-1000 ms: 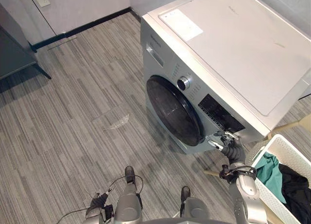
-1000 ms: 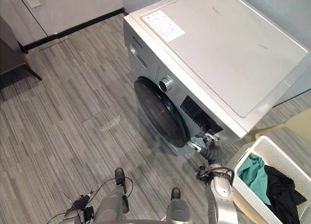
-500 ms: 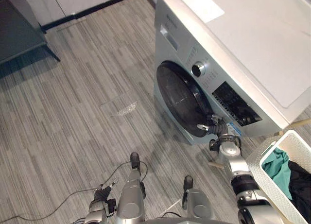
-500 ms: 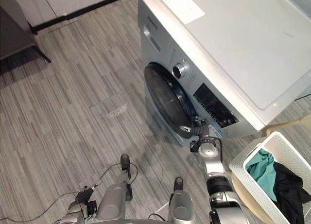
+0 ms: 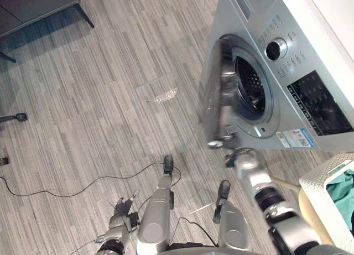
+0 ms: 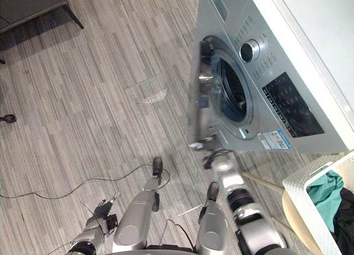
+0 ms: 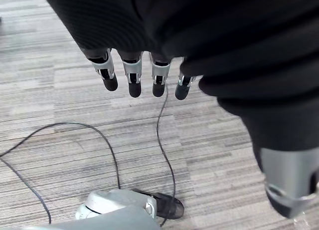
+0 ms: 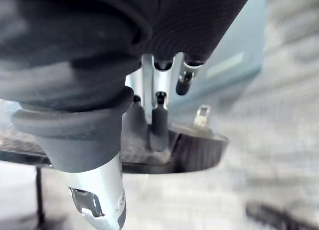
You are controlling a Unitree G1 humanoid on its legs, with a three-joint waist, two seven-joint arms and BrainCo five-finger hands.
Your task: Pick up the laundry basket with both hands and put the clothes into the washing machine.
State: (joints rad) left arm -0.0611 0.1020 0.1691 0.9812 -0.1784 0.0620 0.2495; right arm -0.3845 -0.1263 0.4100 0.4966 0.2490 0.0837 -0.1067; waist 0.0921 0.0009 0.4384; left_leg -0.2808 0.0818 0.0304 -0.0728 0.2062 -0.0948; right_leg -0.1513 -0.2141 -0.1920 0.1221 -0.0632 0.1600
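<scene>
1. Left eye view: the washing machine (image 5: 310, 100) has its door (image 5: 218, 94) part open, edge-on to the camera, and the drum mouth (image 5: 251, 92) shows behind it. The right hand (image 5: 235, 154) is at the door's lower edge. The step in hand is judged to be opening the door. It should go fully wide along its hinge arc, so that it cannot foul the basket later.
2. Right eye view: the laundry basket (image 6: 301, 197) stands on the robot's right, near the machine, with neither hand on it. The teal garment (image 6: 326, 186) and a black garment (image 6: 347, 211) lie inside it.
3. Left wrist view: the left hand (image 7: 132, 78) hangs over the floor (image 7: 60, 90), its fingers straight, relaxed and empty.
4. Right wrist view: the right hand's fingertips (image 8: 159, 122) lie on the door's rim and look hooked over it, though blur makes this uncertain. Keep the pull light and let go once the door is wide.
</scene>
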